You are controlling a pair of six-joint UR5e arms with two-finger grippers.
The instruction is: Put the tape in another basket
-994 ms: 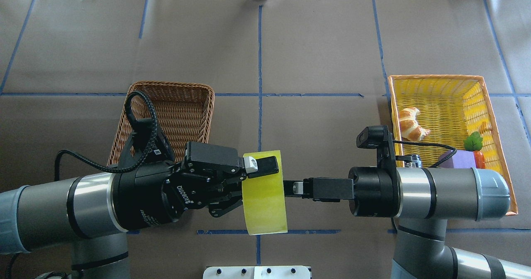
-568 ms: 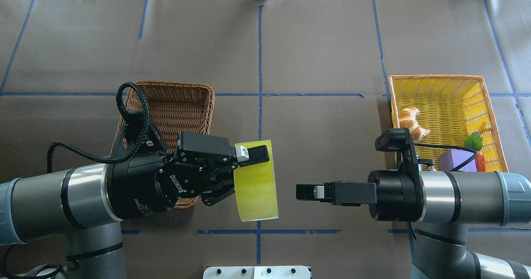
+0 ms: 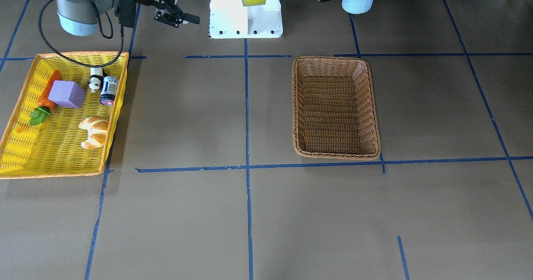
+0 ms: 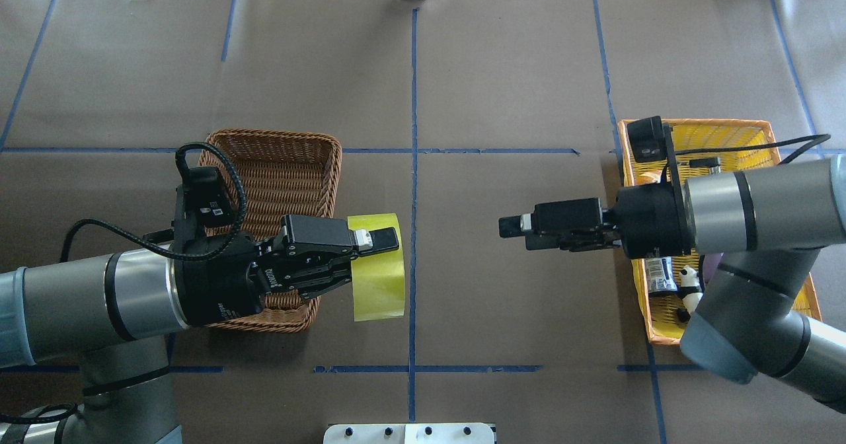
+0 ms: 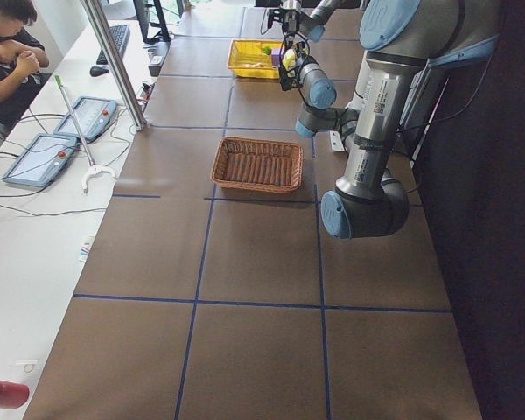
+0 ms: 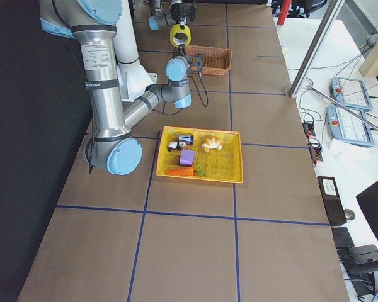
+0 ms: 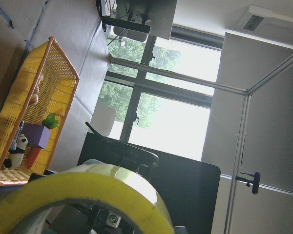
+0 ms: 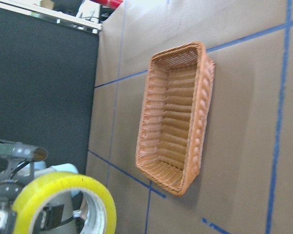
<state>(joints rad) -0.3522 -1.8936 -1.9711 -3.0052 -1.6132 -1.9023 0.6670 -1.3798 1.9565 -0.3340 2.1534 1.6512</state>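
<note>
The left gripper [image 4: 382, 242] is clamped on the wall of the tape [image 4: 378, 287] and holds the yellow roll on edge in the air above the tabletop [image 4: 502, 87]. From overhead the roll sits just off the 3 o'clock side of the brown basket [image 4: 277, 139], outside its rim. At 3 o'clock from the roll and well apart from it, the right gripper [image 4: 507, 226] faces its core with fingers spread and nothing between them, its arm crossing the yellow tray [image 4: 720, 127].

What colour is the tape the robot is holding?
Yellow. The tape shows best in the overhead view.
</note>
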